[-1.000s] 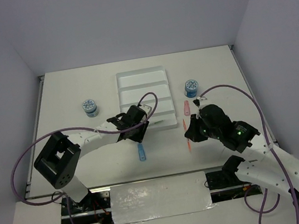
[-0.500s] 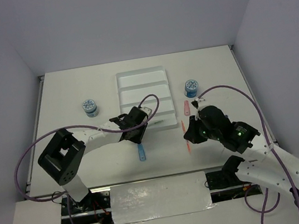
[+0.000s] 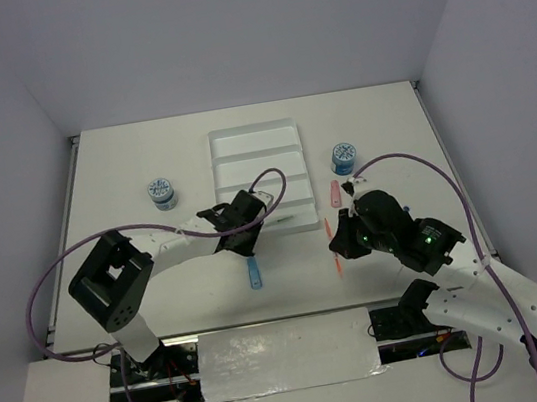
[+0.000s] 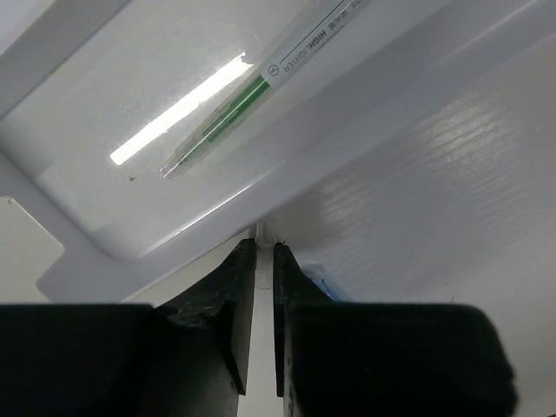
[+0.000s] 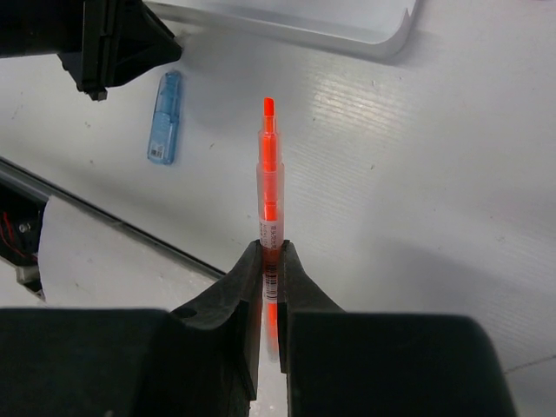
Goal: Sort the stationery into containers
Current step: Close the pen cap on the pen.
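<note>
Orange pen point(image 5: 268, 169): probably light, stiff and slick-barrelled, running up the centre of the right wrist frame below the corner of the white tray point(image 5: 334, 30), your right gripper point(image 5: 269, 256) clamped on its lower end, so take it mid-barrel to stop it pivoting; left gripper point(image 4: 258, 265) closed on something.

Tray point(image 3: 254, 138) between left tub point(image 3: 161, 193) and right tub point(image 3: 343, 157), short stick point(image 3: 254, 273) before it, pen point(image 4: 221, 122) inside.

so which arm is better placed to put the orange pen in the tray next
Right. The right tool is shut on the orange pen, close to the near right corner of the white tray. The left tool is shut on something at its near edge.
</note>
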`<state>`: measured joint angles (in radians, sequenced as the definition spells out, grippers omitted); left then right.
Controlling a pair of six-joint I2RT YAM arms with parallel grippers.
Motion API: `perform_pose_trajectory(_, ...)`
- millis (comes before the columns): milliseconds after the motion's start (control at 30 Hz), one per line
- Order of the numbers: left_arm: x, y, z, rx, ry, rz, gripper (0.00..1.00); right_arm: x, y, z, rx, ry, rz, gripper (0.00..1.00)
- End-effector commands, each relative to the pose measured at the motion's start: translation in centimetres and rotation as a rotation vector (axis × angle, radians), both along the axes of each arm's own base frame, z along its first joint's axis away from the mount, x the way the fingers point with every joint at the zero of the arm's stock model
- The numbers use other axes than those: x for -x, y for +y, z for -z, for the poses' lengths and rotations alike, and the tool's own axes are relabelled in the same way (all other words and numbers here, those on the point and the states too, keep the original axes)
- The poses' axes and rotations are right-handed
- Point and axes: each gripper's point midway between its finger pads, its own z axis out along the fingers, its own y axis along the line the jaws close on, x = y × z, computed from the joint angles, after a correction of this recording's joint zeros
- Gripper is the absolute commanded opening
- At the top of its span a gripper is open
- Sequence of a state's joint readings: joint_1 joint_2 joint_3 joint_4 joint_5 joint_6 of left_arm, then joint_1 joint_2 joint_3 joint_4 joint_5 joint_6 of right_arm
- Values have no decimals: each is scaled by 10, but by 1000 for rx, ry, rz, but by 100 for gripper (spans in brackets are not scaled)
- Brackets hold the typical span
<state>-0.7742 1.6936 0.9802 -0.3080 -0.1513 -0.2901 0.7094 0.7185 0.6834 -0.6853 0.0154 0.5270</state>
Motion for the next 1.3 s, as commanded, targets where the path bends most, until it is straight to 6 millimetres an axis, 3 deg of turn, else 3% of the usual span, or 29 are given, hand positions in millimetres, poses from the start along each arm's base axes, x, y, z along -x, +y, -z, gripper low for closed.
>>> perform_pose_trajectory(0,-5,-19,-20,56,-24,28,17,-5,4,-23,-24,-57,-7,0)
perform_pose_trajectory(133,-1,-38,-41,116,-54,72,2,-5,5,-25,-34,-65,-14,0)
perform_pose_trajectory(233,2,-57,-69,198,-88,108,0,-6,9,-31,-65,-91,-23,0)
perform_pose_trajectory(333,1,-73,-116,311,-161,123,0,-10,13,-45,-140,-158,-8,0)
perform_pose_trajectory(367,-2,-78,-130,354,-181,100,0,-15,18,-62,-209,-221,-5,0)
perform_pose_trajectory(400,-9,-83,-147,406,-226,81,0,-14,22,-60,-248,-221,1,0)
perform_pose_trajectory(467,-17,-83,-183,507,-299,-6,0,-17,36,-86,-385,-298,-30,0)
perform_pose_trajectory(500,-30,-81,-206,571,-384,-76,0,-16,41,-81,-421,-286,-30,0)
perform_pose_trajectory(533,-30,-77,-234,654,-439,-110,0,-17,46,-87,-459,-301,-40,0)
perform_pose_trajectory(567,-28,-73,-237,715,-436,-167,0,-20,52,-98,-510,-338,-54,0)
perform_pose_trajectory(600,-34,-72,-267,827,-509,-208,0,-20,57,-93,-528,-326,-63,0)
perform_pose_trajectory(733,-19,-48,-317,1081,-605,-267,0,-26,80,-98,-573,-320,-116,0)
perform_pose_trajectory(833,-10,-43,-337,1158,-640,-239,0,-29,89,-112,-575,-347,-148,0)
perform_pose_trajectory(867,-9,-43,-339,1162,-638,-235,0,-33,92,-109,-557,-336,-148,0)
perform_pose_trajectory(900,-8,-43,-338,1165,-632,-234,0,-35,95,-123,-561,-359,-164,0)
perform_pose_trajectory(967,-3,-43,-343,1208,-646,-206,0,-35,103,-130,-566,-359,-193,0)
perform_pose_trajectory(1067,8,-42,-351,1254,-682,-140,0,-29,115,-130,-578,-331,-242,0)
perform_pose_trajectory(1267,16,-46,-355,1246,-699,-62,0,-20,121,-133,-575,-350,-293,0)
